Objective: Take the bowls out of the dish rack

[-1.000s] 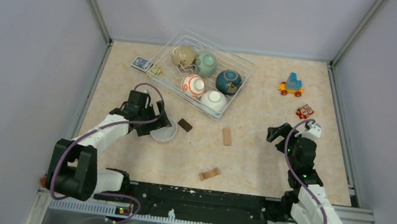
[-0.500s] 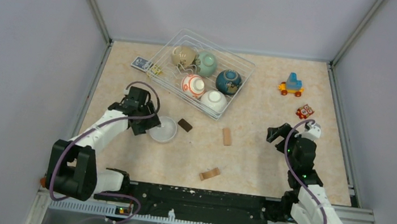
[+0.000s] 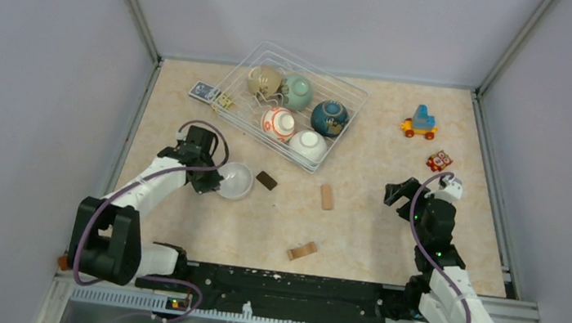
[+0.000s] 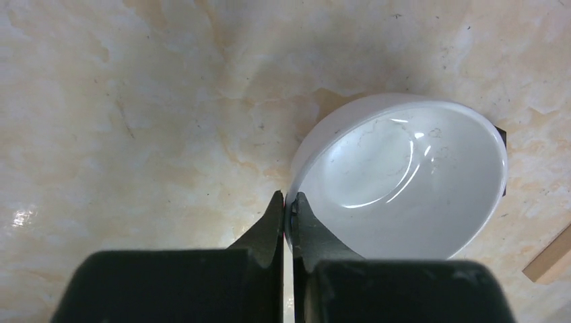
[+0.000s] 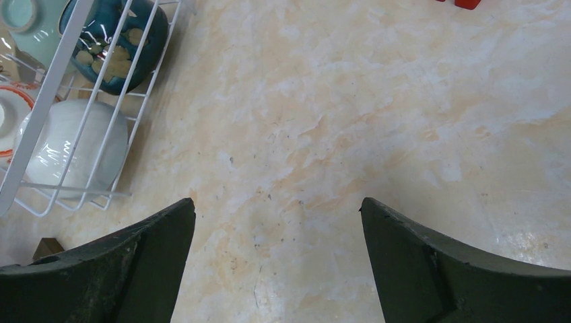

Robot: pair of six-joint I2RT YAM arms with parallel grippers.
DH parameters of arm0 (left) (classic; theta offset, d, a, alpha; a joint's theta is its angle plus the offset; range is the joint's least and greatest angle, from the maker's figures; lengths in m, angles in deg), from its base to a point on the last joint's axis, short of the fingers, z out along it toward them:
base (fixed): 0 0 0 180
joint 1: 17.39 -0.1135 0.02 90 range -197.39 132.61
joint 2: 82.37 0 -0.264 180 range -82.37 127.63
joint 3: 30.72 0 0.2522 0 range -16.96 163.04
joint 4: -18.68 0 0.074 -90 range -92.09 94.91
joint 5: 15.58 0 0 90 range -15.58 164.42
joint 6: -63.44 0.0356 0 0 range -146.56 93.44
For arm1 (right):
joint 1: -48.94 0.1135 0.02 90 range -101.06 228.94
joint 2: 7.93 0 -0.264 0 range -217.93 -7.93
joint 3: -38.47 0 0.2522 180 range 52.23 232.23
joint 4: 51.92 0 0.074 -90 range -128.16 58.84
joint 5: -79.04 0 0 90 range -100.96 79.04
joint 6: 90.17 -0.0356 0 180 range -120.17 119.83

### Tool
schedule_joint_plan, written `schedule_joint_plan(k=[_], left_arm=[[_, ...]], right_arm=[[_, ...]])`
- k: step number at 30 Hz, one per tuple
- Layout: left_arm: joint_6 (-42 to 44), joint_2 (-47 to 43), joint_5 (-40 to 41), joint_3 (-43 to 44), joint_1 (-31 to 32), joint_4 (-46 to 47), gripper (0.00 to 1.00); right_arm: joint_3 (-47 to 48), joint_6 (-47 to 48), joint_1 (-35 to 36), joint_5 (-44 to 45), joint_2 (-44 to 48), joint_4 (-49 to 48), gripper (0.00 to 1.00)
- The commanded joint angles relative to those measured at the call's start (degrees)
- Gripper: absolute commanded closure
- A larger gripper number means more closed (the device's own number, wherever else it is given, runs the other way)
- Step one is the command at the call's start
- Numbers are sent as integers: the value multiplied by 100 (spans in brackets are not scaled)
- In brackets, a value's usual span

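Bowls (image 3: pixel 298 93): five in dish rack (image 3: pixel 325 86), one outside

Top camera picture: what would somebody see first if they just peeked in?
The white wire dish rack at the back of the table catches the eye first, with five bowls sitting in it, all in different colors. Nearer, the left claw pinches the rim of a white bowl that stands on the table outside the rack.

Left gripper (image 3: pixel 213 179) against white bowl (image 3: pixel 237 180), near dish rack (image 3: pixel 351 120)
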Motion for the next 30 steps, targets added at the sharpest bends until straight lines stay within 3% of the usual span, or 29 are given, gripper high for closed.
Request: schedule_joint_plan(k=[1,8,14,26,28,30], left_arm=[[-232,-112,439,193,-50,-11,100],[-896,53,1505,889,-511,-416,100],[-1111,389,973,1268,-1158,-1,100],[-1427,1574,860,1804,-1902,-151,99],[-1349,1638,824,1818,-1942,-146,90],[-1301,1610,848,1791,-1964,-143,74]], right_arm=[[-17,-3,32,-52,69,-154,8],[-24,-3,32,-66,70,-162,8],[-25,-5,32,-74,74,-172,8],[-33,-5,36,-60,98,-163,8],[-36,-4,32,-62,104,-165,8],[-36,-9,32,-64,99,-163,8]])
